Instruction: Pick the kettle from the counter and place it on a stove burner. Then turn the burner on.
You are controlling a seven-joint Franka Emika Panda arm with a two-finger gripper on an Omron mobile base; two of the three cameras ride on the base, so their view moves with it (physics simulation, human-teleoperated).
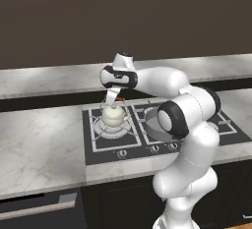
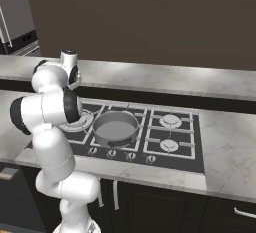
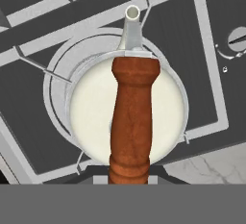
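Pan [image 2: 115,127] on burner beside kettle [image 1: 113,116]

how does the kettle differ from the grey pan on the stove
The kettle is cream-white, small and squat; the pan is grey, wider and open-topped. The kettle has a short spout and an arched handle with a reddish-brown wooden bar; the pan shows neither. The gripper is shut on the kettle's handle; nothing touches the pan. Both sit over burners of the black cooktop.

The cooktop [image 1: 162,137] is viewed forward and down from behind-left and behind-right; the kettle [image 3: 127,117] is seen closely from directly above by the hand camera.
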